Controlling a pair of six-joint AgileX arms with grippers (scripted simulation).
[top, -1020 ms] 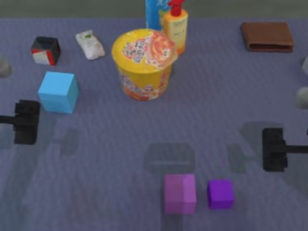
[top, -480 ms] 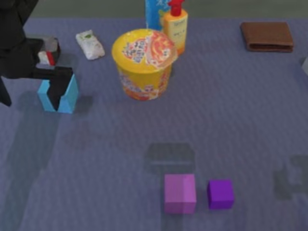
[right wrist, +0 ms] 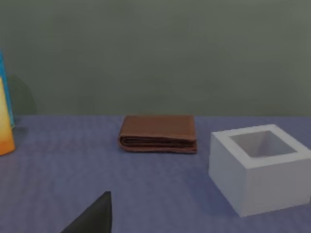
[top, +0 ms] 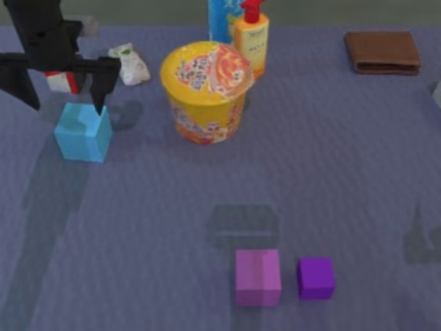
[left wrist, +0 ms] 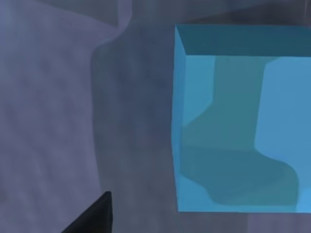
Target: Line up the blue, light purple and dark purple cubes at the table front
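The blue cube (top: pixel 84 132) (left wrist: pixel 238 121) sits at the left of the table (top: pixel 138 227), toward the back. My left gripper (top: pixel 67 105) hovers open over the cube's rear edge, fingers spread wider than the cube and holding nothing. The light purple cube (top: pixel 258 277) and the dark purple cube (top: pixel 315 278) stand side by side at the table front, a small gap between them. My right arm is outside the top view; only one dark finger (right wrist: pixel 95 216) shows in its wrist view, set wide, above bare table.
A noodle cup (top: pixel 204 89) stands at the back centre, with a yellow pump bottle (top: pixel 251 41) and a blue carton (top: pixel 222 17) behind it. A white packet (top: pixel 129 63) lies by the left gripper. A brown wallet (top: pixel 382 52) (right wrist: pixel 158 133) and a white open box (right wrist: pixel 257 167) are back right.
My left arm swung in from the left edge and now hangs over the blue cube, a little farther back than half a second ago. My right arm withdrew out of the top view.
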